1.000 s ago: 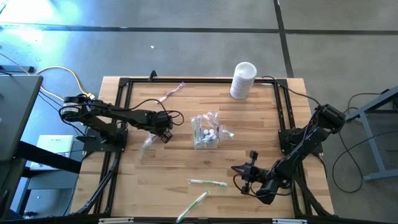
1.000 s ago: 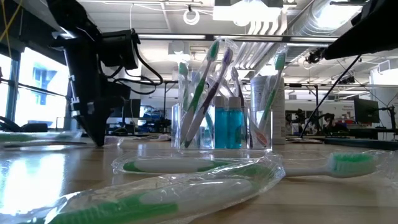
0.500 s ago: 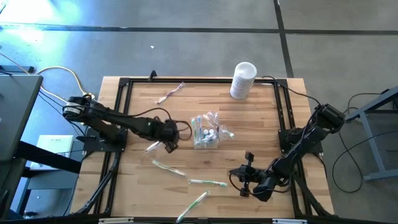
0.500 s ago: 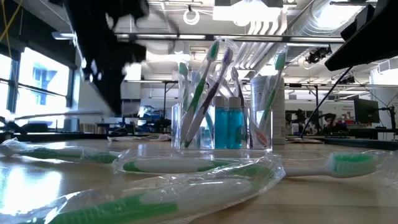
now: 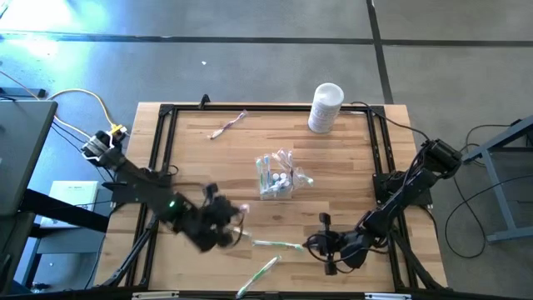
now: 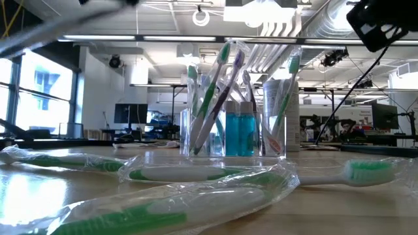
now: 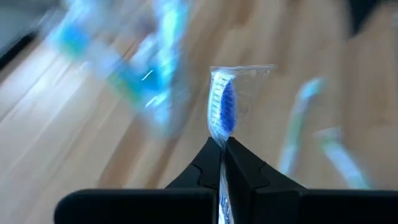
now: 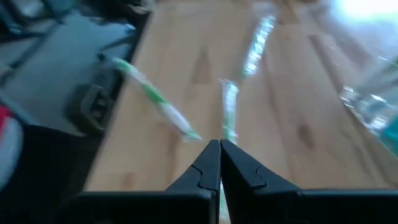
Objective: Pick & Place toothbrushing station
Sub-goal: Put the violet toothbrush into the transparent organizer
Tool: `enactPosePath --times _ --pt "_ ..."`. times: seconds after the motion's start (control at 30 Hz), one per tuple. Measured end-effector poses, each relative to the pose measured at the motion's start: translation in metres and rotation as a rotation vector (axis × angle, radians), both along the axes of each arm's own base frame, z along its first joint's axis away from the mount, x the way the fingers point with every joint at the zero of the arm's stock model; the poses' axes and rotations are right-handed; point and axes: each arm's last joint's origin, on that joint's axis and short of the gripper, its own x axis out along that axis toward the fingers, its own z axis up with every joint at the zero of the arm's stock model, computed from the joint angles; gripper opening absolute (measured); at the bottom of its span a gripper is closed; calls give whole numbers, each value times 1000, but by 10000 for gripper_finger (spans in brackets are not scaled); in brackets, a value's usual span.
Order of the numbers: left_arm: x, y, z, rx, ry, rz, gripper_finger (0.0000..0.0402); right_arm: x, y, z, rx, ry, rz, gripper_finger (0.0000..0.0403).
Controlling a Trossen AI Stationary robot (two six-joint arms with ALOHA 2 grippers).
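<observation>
High view: we have both arms near the front of the surface, the cup (image 5: pixel 276 177) at centre.
Left wrist view: our left gripper (image 7: pixel 222 146) has its jaws pinched on a wrapped blue toothbrush (image 7: pixel 222 114); we judge the slick wrap could slip. Right wrist view: our right gripper (image 8: pixel 219 149) has jaws closed, seemingly empty, and may nudge the green toothbrush (image 8: pixel 157 101).

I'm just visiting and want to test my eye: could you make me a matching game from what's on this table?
Things:
1. clear cup
2. white canister
3. left gripper
4. green toothbrush

States:
A. lying flat on the wood
B. shut on a wrapped blue-bristled toothbrush
C. packed with brushes and teal tubes
D. standing at the table's far edge

Pairs: 1-C, 2-D, 3-B, 4-A
</observation>
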Motion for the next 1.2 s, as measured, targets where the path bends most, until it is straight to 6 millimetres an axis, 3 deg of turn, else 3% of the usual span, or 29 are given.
enactPosePath --times 0.17,0.4,0.53,0.8,1.07,1.2 --pt "-1 -36 10 22 -168 -142 1 8 1 8 41 -65 62 2" --pt "22 -63 -9 104 -213 -292 1 17 -2 18 -9 -174 95 41" --pt "33 -68 -20 129 -196 -372 1 19 -2 21 -4 -201 97 97" --pt "42 -77 -23 116 -269 -395 1 21 0 30 -137 -310 170 189" --pt "56 -89 -30 151 -375 -425 1 23 1 38 -269 -404 220 201" --pt "64 -86 -33 189 -386 -431 1 25 -1 38 -258 -399 221 200"
